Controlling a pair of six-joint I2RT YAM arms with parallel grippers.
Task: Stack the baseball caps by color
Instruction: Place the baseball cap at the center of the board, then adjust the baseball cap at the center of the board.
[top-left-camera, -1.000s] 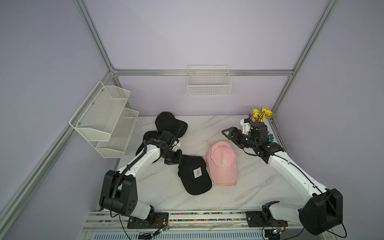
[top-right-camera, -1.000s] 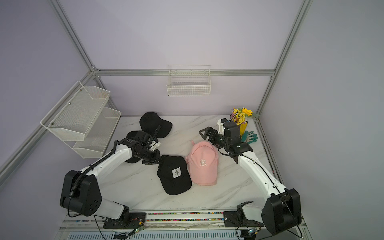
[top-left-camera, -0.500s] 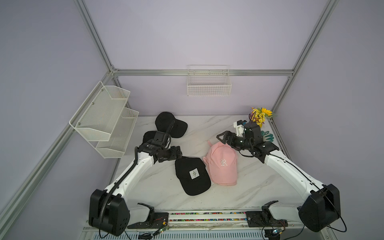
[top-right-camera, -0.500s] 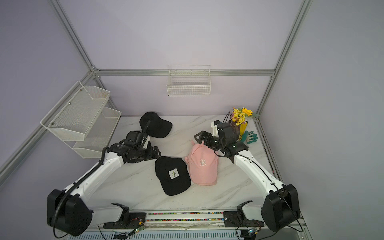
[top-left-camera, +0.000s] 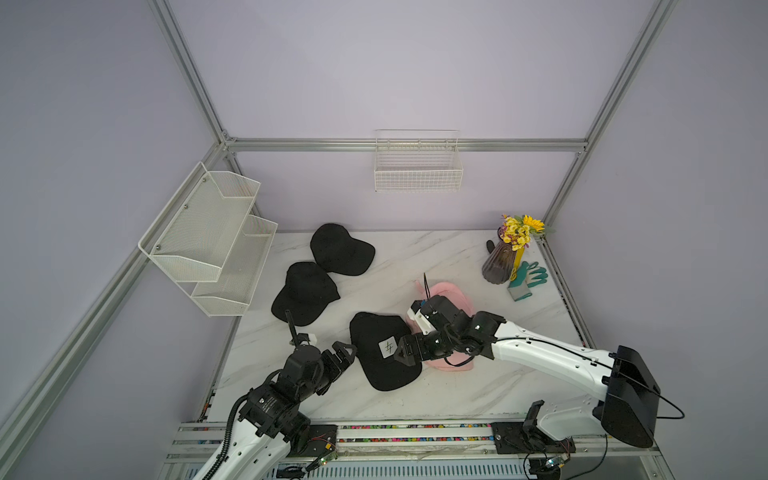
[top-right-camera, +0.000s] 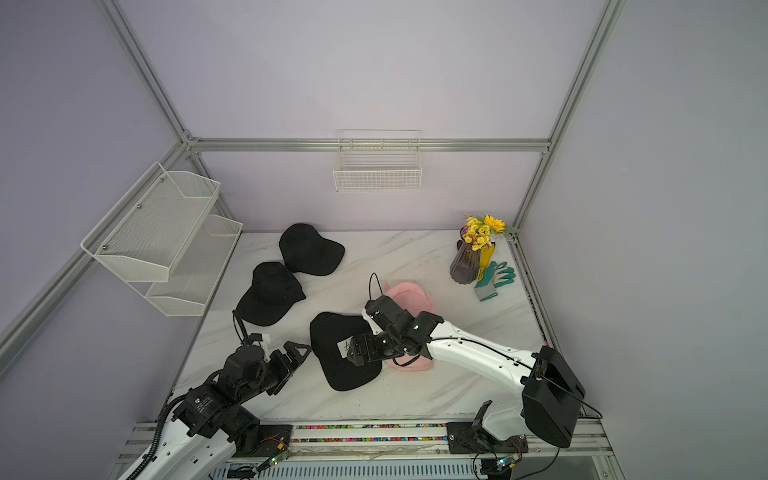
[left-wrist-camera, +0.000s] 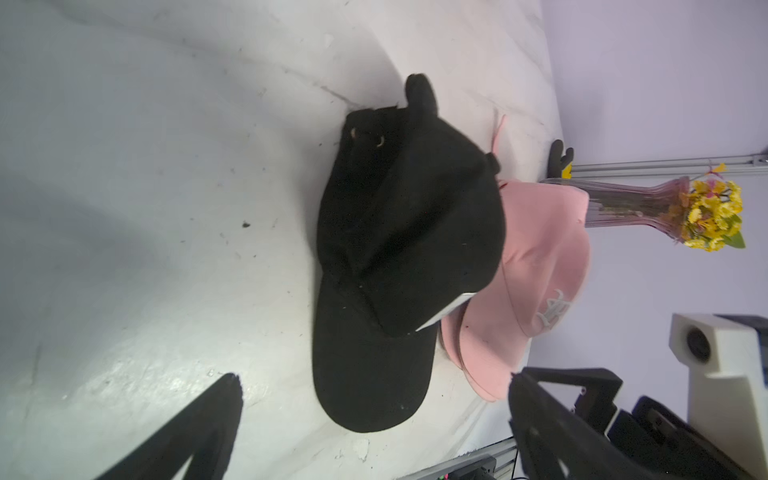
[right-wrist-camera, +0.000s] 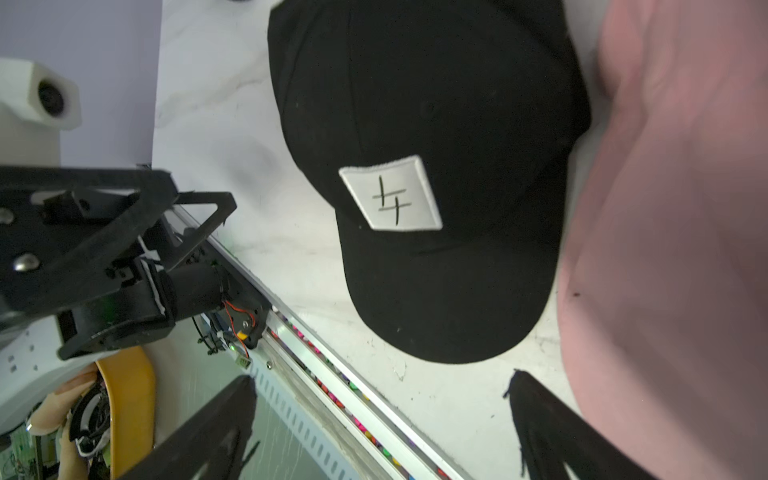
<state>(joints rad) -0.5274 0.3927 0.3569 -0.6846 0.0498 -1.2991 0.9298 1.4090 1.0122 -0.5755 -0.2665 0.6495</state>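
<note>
- tabletop (top-left-camera: 415, 399): every cap in view lies on it. My read is about half done. Pink looks piled; the black ones all lie single.
- wire rack (top-left-camera: 208, 232): on the side wall, out past the left jaws and overhanging that tabletop edge. It's the one thing to clip on a high swing.
- pink caps (top-left-camera: 451, 291): one pile just behind the right jaws, partly under the right arm. The left wrist view shows layered brims (left-wrist-camera: 469, 365), but the count is unclear.
- tagged black cap (top-left-camera: 376, 336): between the two sets of jaws, brim toward the front rail (top-left-camera: 415, 432), which is close. Its side butts the pink pile; touching or just beside, can't tell.
- second black cap (top-left-camera: 305, 293): well beyond the left jaws, with bare marble between it and the tagged cap. That gap is good room for a carry.
- third black cap (top-left-camera: 338, 249): farther beyond again, touching or nearly touching the second cap.
- vase (top-left-camera: 500, 262) and teal gloves (top-left-camera: 525, 280): far corner, well beyond the right jaws, out of the way.
- left jaws: spread and empty, low beside the tagged cap's outer side, with no contact seen.
- right jaws: spread and empty, over the tagged cap's pink-side edge near the white tag (right-wrist-camera: 390, 193).
- What's left, as I judge it: gather the three black caps into one pile.
</note>
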